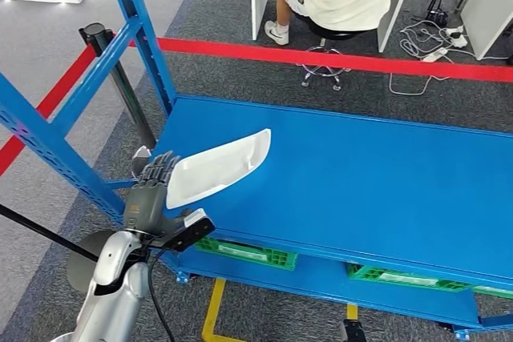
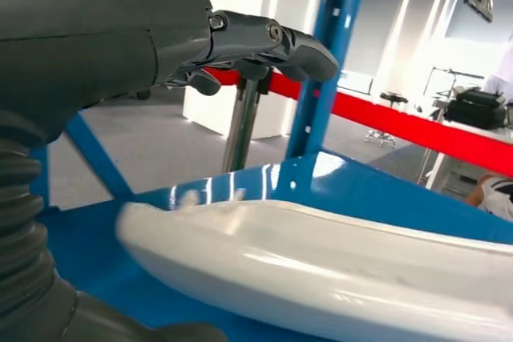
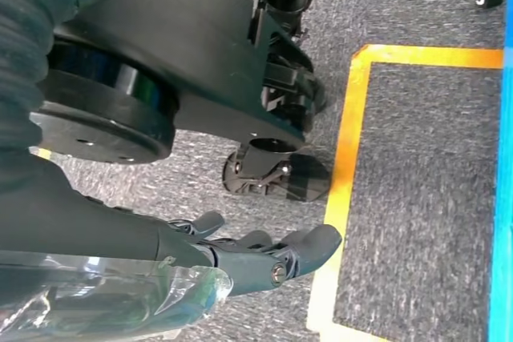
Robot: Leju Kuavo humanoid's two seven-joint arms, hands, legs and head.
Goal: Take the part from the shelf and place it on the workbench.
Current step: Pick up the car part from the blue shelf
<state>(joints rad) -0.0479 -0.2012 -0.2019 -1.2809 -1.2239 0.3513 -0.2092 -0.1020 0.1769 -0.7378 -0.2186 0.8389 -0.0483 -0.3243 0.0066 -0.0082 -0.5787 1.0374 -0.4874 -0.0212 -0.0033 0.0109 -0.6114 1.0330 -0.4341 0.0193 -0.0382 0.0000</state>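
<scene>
The robot's left hand [image 1: 148, 190] is open beside one end of a long white part [image 1: 219, 168], over the blue shelf's [image 1: 363, 182] corner. Its right hand [image 3: 266, 254] hangs unclenched, holding nothing, above grey carpet [image 3: 418, 198].

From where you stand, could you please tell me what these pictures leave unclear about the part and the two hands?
- White part: head view, its near end is hidden behind the left robot hand; left wrist view, blurred and cut by the edge.
- Left robot hand: the fingers lie above the part, contact unseen.
- Right robot hand: right wrist view, partly hidden behind a clear plastic sheet.
</scene>
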